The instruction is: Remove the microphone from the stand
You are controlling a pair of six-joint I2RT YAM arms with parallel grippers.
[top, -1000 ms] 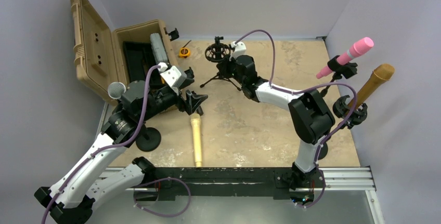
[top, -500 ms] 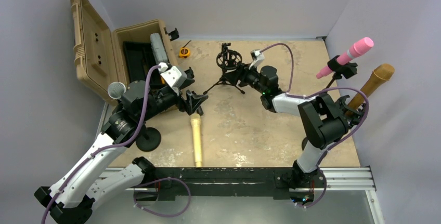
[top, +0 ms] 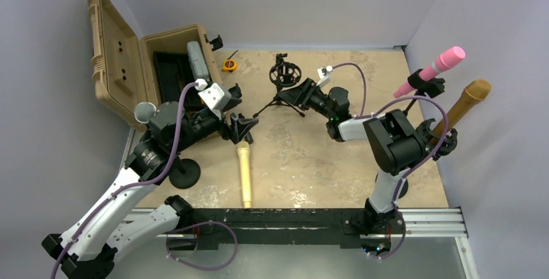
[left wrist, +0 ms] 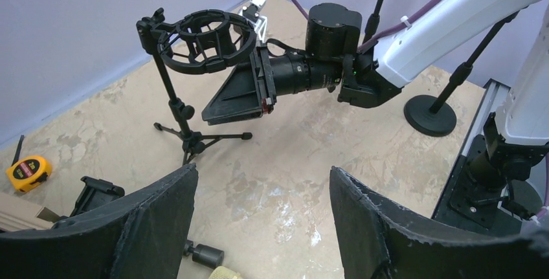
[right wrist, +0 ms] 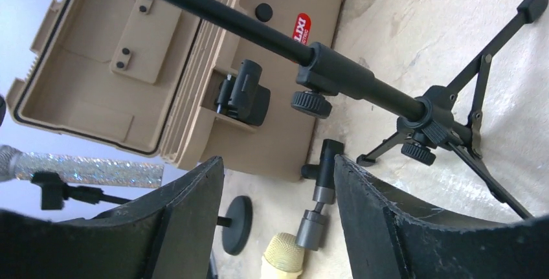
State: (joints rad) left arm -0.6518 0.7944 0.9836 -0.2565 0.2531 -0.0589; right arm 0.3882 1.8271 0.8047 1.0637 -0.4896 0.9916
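At far left, by the wall: tan case (top: 116, 46), lid thrown open, a grey oblong item (top: 197, 62) propped inside.

Just in front of the case: silver glitter microphone (top: 145, 112), seated in the clip of its round-based stand (top: 184, 173), with the left arm passing close beside it.

Left gripper (top: 246, 130): fingers spread wide, nothing between them, poised well above the cream microphone (top: 245, 169). That microphone lay flat on the table (top: 311, 156).

Toward the back wall: yellow tape measure (top: 229, 66).

Centre back: small tripod (top: 280, 101) carrying a black shock-mount ring (top: 285, 73).

Right gripper (top: 300, 92): fingers parted, holding nothing, turned on its side and levelled at the tripod's pole just below the ring. I could not tell whether a finger touched the pole.

At right, near the side wall: pink microphone (top: 441, 64), tilted, held in its stand clip (top: 427, 85).

Furthest right: gold microphone (top: 467, 100), likewise tilted and clipped in a stand of its own. Both grippers were well apart from these last two.
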